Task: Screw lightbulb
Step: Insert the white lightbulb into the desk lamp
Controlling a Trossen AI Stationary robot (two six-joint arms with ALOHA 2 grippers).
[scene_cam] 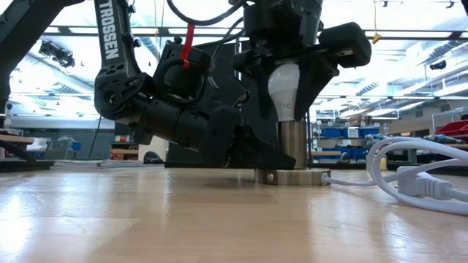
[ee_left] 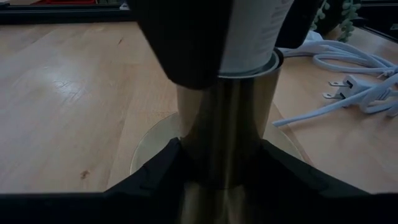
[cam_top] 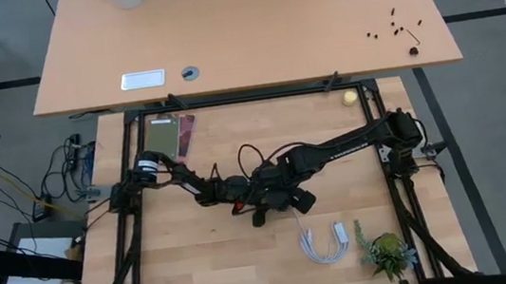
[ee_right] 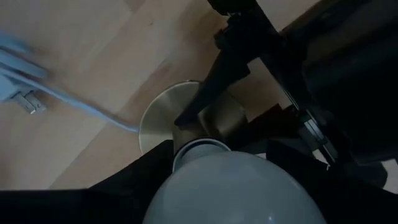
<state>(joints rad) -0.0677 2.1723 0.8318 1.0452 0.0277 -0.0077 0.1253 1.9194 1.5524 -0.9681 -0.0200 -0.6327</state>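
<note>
The lightbulb [scene_cam: 285, 89], light, smooth and breakable, stands upright in the brass socket [scene_cam: 292, 143] on the desk [scene_cam: 146, 219], best taken gently around its widest part, where the right gripper [scene_cam: 289, 69] closes around it while the left gripper [scene_cam: 252, 155] clamps the socket.

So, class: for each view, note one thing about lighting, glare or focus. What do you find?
Low view: bright windows behind throw the arms into silhouette, and the lightbulb glows white. Left wrist view: sheen runs down the brass socket post; near fingers are blurred. Right wrist view: the bulb is soft and out of focus, the white cable blurred.
</note>
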